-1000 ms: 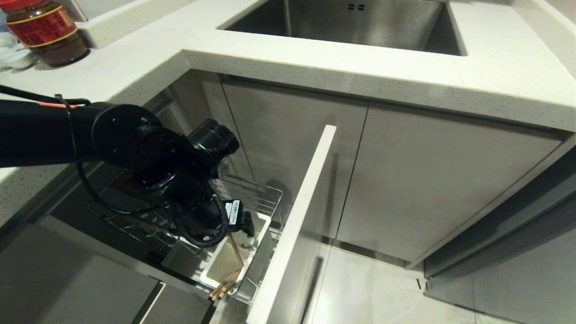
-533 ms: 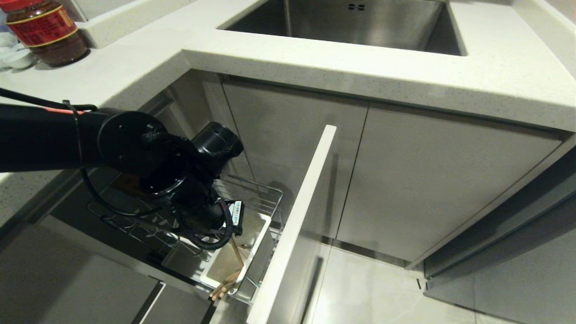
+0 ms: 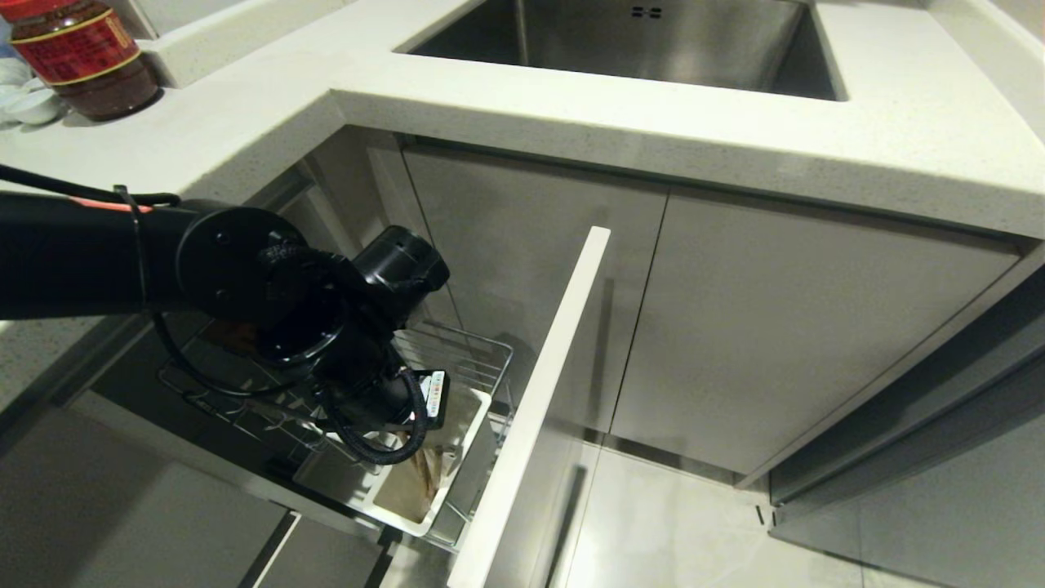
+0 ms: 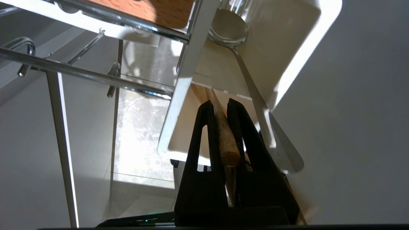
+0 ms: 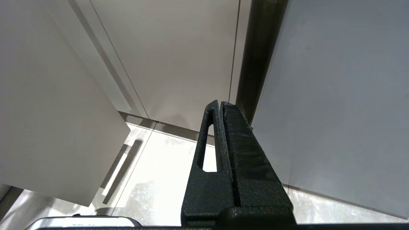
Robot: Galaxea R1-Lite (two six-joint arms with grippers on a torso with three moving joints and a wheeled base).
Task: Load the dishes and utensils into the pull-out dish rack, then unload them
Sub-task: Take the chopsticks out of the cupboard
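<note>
The pull-out dish rack (image 3: 473, 339) stands drawn out under the counter, its pale front panel (image 3: 555, 384) toward the floor side. My left gripper (image 4: 219, 103) reaches into the white utensil holder (image 4: 179, 92) and is shut on the wooden chopsticks (image 4: 225, 140), whose thick ends sit between the fingers. In the head view the chopsticks (image 3: 424, 474) show just below my wrist, inside the holder (image 3: 482, 408). The silver spoon (image 4: 255, 95) leans in the same holder beside them. The dishes are on the counter. My right gripper (image 5: 220, 103) hangs shut and empty by the cabinet doors.
The steel sink (image 3: 653, 41) is set in the pale counter above the rack. A red-labelled jar (image 3: 82, 57) and small white dishes (image 3: 28, 102) stand at the counter's far left. Chrome wires (image 4: 96, 75) and prongs cross beside the holder. Tiled floor lies below.
My left gripper has gone from open to shut on the chopsticks. Their ends, which stuck out over the holder's near rim, have lifted back inside it. The wrist shifted slightly.
</note>
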